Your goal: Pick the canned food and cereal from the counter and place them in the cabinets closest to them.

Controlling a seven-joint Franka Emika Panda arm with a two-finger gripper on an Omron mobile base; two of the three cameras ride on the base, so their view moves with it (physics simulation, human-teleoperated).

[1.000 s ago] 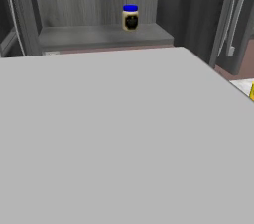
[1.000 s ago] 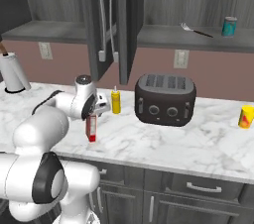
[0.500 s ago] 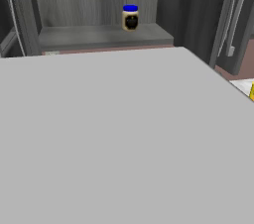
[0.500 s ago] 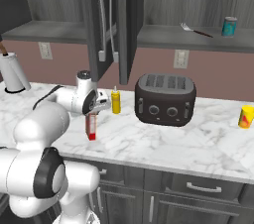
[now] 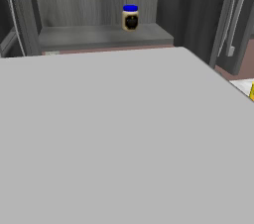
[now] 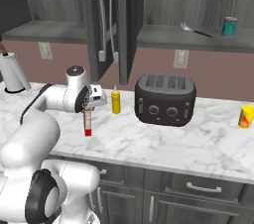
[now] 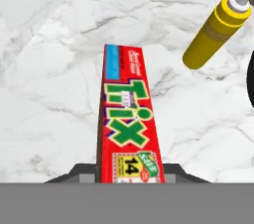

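Observation:
The cereal (image 7: 130, 129), a thin red box with colourful print, is held above the white marble counter (image 7: 44, 69). My gripper (image 7: 130, 176) is shut on its upper end, with a grey pad on each side. From the right base view, the gripper (image 6: 92, 101) reaches over the counter's left part (image 6: 149, 143) and the cereal (image 6: 88, 122) hangs straight down under it. The canned food (image 6: 228, 26), a teal can, stands on the shelf of the open cabinet (image 6: 198, 37) at the upper right.
A yellow squeeze bottle (image 6: 115, 100) stands just right of the gripper, then a dark toaster (image 6: 165, 100). A paper towel roll (image 6: 12, 72) is far left and a yellow container (image 6: 245, 116) far right. A blue-lidded jar (image 5: 130, 17) sits on an open cabinet shelf.
The jaws have closed onto the cereal box. The arm has moved up and to the left, and the box sits slightly higher.

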